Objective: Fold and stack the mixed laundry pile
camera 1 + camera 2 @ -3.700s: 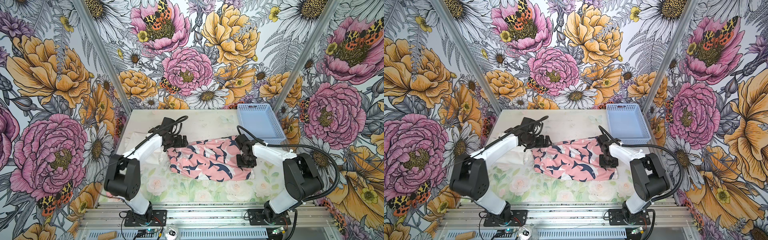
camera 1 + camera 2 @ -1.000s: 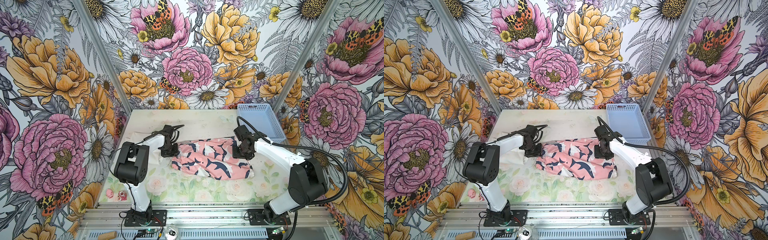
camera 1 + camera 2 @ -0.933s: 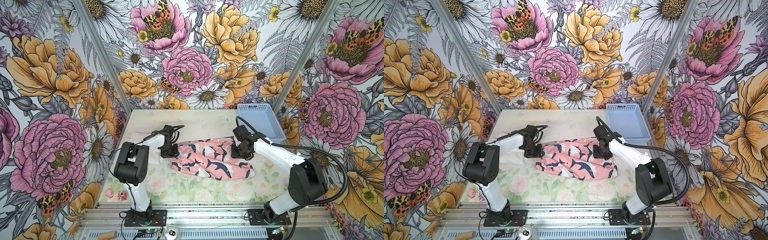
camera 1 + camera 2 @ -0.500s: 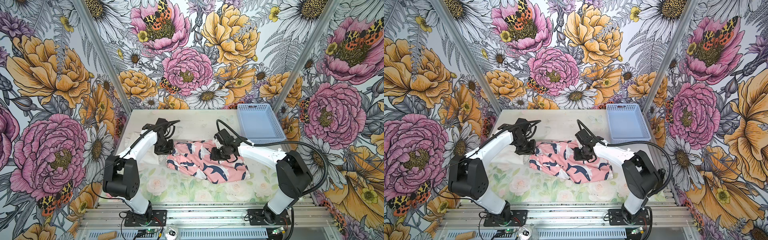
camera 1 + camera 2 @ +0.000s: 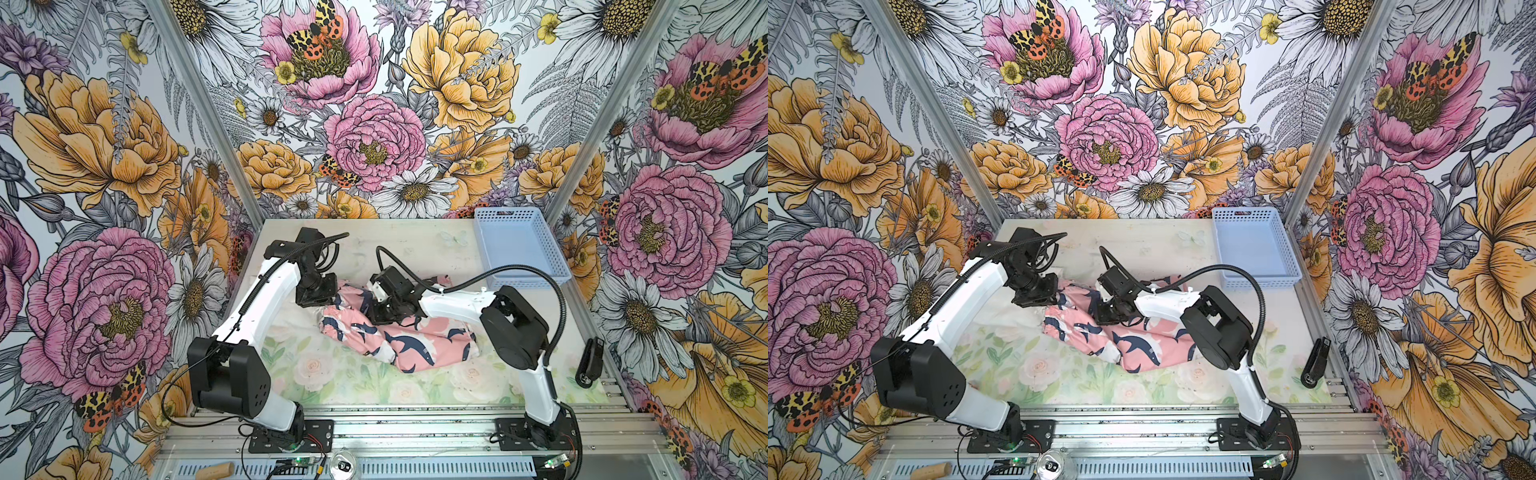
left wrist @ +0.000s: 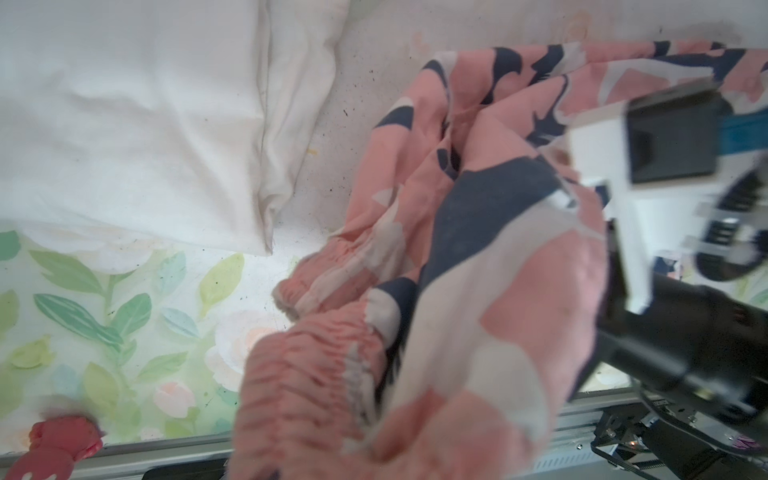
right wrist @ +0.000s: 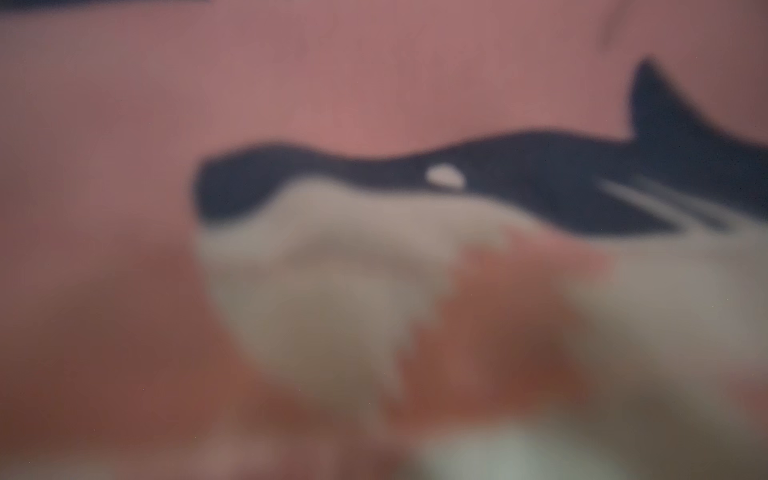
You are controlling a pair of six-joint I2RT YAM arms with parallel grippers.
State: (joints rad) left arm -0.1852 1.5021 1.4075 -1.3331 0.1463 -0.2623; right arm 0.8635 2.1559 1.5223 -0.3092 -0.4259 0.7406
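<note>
The pink garment (image 5: 419, 338) with navy-and-white print lies bunched mid-table in both top views. My left gripper (image 5: 328, 299) is at its left end, shut on the gathered waistband. That fabric (image 6: 436, 332) hangs right before the left wrist camera and hides the jaws. My right gripper (image 5: 384, 320) presses down into the middle of the pink garment (image 5: 1142, 336). Blurred pink cloth (image 7: 374, 104) fills the right wrist view, so its jaws are hidden. The white garment (image 6: 145, 124) lies flat on the table by the left arm (image 5: 1013, 318).
A light blue perforated basket (image 5: 548, 266) stands at the back right corner. A black object (image 5: 590, 361) rests at the table's right edge. A small red-pink thing (image 6: 54, 440) lies near the front rail. The right arm's cable (image 5: 519, 274) arcs over the table.
My right gripper has swept left from the garment's right end to its middle, and the pink garment has bunched up narrower. The left gripper has moved left and kept its hold.
</note>
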